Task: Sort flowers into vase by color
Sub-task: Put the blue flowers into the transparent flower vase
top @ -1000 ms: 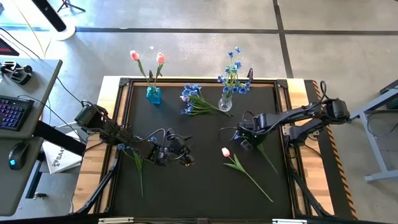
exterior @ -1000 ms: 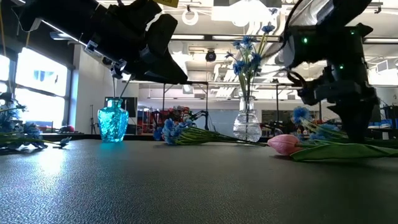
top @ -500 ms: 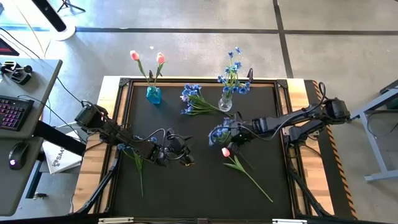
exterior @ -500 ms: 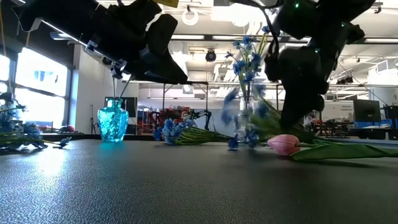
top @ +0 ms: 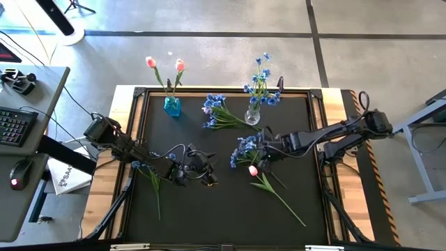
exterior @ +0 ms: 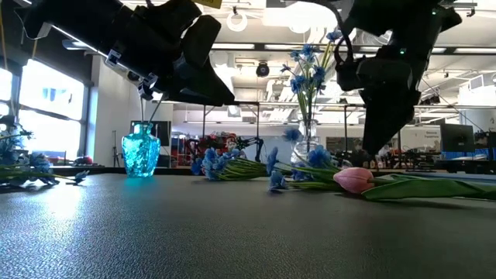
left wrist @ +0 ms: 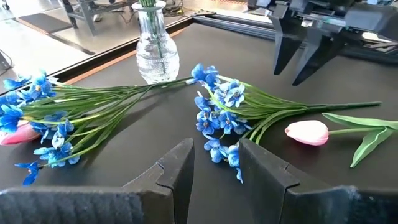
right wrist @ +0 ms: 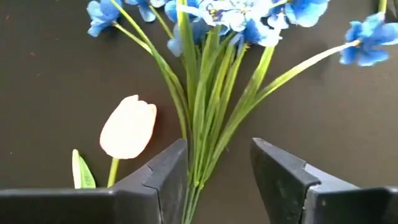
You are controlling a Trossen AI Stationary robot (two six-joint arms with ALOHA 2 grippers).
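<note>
— What's sitting on the left side?

— The left gripper [top: 207, 178] is resting low over the table [top: 209, 216], fingers narrowly parted around nothing. Behind it, the blue vase [top: 172, 106] is holding two pink tulips [top: 180, 65].

— And toward the middle?

— One blue bunch [top: 217, 111] is lying beside the clear vase [top: 252, 116], which is holding blue blossoms [top: 261, 80].

— And the right?

— The right gripper [top: 263, 148] is hovering, fingers spread, straddling the stems of another blue bunch [right wrist: 205, 93] lying on the table. A loose tulip [top: 253, 170] is lying just beside it.
</note>
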